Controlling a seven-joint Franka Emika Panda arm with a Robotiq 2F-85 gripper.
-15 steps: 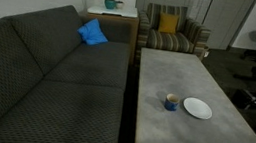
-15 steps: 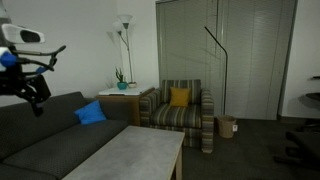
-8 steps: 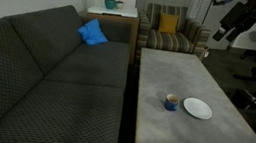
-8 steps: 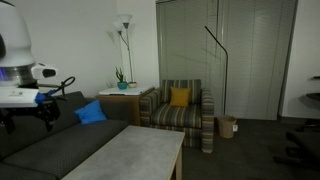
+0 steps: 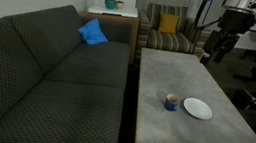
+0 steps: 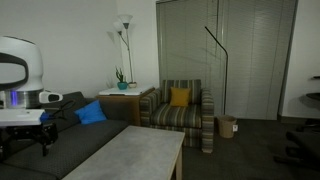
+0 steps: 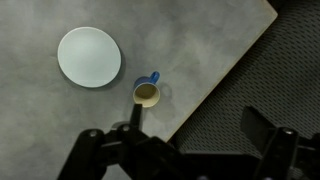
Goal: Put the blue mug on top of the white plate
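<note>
Above the far end of the counter (image 5: 174,139), in an exterior view, the fingers (image 5: 212,51) hung from the arm (image 5: 235,16), high over the surface and touching nothing; from there I could not tell whether they were apart. Well below them and nearer the camera, the blue mug (image 5: 170,102) stood upright on the counter. The white plate (image 5: 197,109) lay flat just beside the mug, the two apart. A couch (image 5: 46,80) ran along the counter's far side from the fingers, with a blue cushion (image 5: 93,32) on it.

In the other exterior view, the white arm (image 6: 18,75) leaned in over the couch (image 6: 60,145) beside the counter (image 6: 130,155). Its dark lower parts were too blurred to make out the fingers.

In the wrist view, the fingers (image 7: 268,140) stood wide apart at the bottom edge, with nothing between them. The blue mug (image 7: 148,92) sat just ahead of the gap, nearer the left-hand finger, its pale inside showing. The white plate (image 7: 89,56) lay farther ahead and to the left, bare and clear of the mug. Both rested on the counter (image 7: 200,40), whose edge ran ahead of the right-hand finger.
</note>
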